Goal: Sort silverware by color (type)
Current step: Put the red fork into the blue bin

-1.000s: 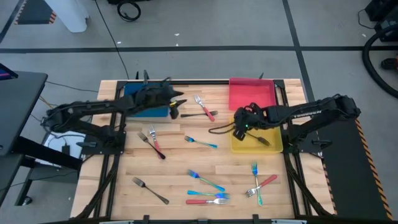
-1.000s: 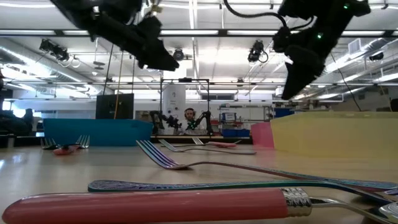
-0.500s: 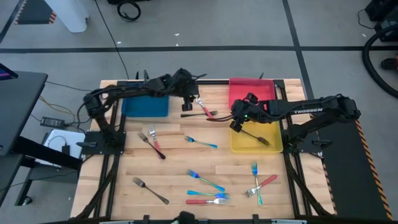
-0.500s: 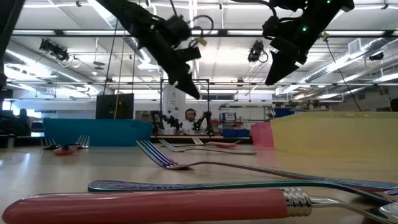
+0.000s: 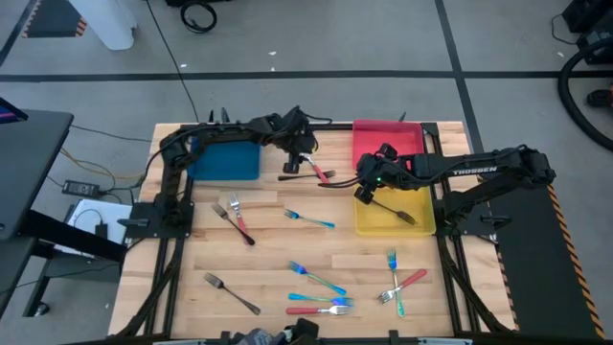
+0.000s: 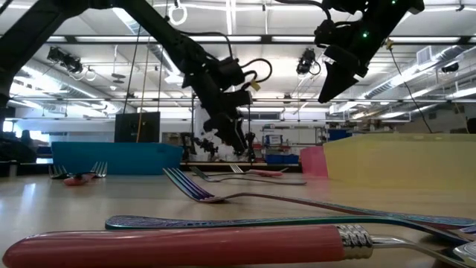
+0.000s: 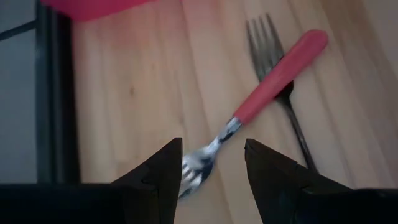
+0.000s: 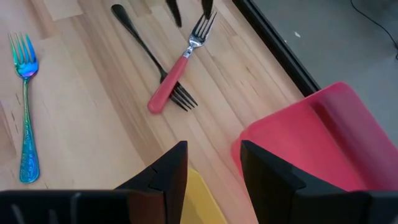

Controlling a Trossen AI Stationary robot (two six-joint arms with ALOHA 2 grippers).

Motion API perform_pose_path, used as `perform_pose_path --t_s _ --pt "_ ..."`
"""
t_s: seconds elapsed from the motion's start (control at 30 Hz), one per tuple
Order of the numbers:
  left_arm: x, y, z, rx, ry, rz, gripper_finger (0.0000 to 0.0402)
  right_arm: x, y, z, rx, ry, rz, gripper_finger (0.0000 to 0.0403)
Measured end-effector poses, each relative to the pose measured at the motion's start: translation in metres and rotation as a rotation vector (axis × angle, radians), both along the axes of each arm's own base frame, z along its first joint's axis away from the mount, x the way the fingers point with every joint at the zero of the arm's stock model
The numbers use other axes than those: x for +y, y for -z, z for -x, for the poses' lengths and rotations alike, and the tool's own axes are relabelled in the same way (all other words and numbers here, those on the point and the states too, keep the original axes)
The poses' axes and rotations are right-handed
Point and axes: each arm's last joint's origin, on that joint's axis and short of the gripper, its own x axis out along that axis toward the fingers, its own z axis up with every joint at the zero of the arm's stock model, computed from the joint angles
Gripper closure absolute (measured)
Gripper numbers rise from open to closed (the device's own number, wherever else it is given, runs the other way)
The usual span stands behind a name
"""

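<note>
In the upper middle of the high view, between the blue tray (image 5: 225,161) and the red tray (image 5: 388,144), a red-handled fork (image 5: 311,165) lies crossed over a dark grey fork (image 5: 308,176) on my table (image 5: 268,249). The red-handled fork runs diagonally, silver tines toward the upper left and smooth red handle toward the lower right; the grey one lies nearly sideways. My left gripper (image 7: 211,168) hangs open and empty with the silver tines still below its fingers, and my right gripper (image 8: 211,165) waits open and empty at the yellow tray (image 5: 421,225).

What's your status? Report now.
Left gripper open, above tines of red-handled fork. Right gripper open over yellow tray. Dark fork crosses beneath.
</note>
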Motion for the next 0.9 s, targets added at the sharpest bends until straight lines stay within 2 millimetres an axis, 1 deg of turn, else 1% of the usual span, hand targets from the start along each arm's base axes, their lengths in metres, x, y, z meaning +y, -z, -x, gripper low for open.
perform_pose_path --t_s 0.1,0.3,0.43,0.57,0.63,0.7,0.77,0.9 --pt "-0.003 0.006 -0.004 -0.004 0.042 0.044 0.0230 0.000 0.000 0.000 0.000 -0.001 -0.002 0.0247" --pt "-0.011 0.007 -0.010 -0.015 0.075 0.056 0.0230 0.000 0.000 0.000 -0.001 -0.002 -0.002 0.0247" --pt "-0.018 0.008 -0.016 -0.032 0.080 0.053 0.0230 0.000 0.000 0.000 -0.002 -0.002 -0.002 0.0247" --pt "-0.023 0.010 -0.017 -0.004 0.049 0.034 0.0230 0.000 0.000 0.000 -0.005 0.003 -0.006 0.0247" --pt "-0.024 0.004 -0.016 0.015 0.023 -0.003 0.0230 0.000 0.000 0.000 -0.009 0.003 -0.005 0.0247" --pt "-0.028 -0.008 -0.010 0.035 0.008 -0.010 0.0230 0.000 0.000 -0.004 -0.035 0.003 -0.003 0.0247" --pt "-0.032 -0.023 -0.002 0.052 0.004 0.000 0.0230 -0.001 0.000 -0.011 -0.081 0.005 0.001 0.0247" --pt "-0.043 -0.058 0.020 0.083 -0.022 0.035 0.0230 -0.004 0.002 -0.031 -0.179 -0.022 0.029 0.0247"
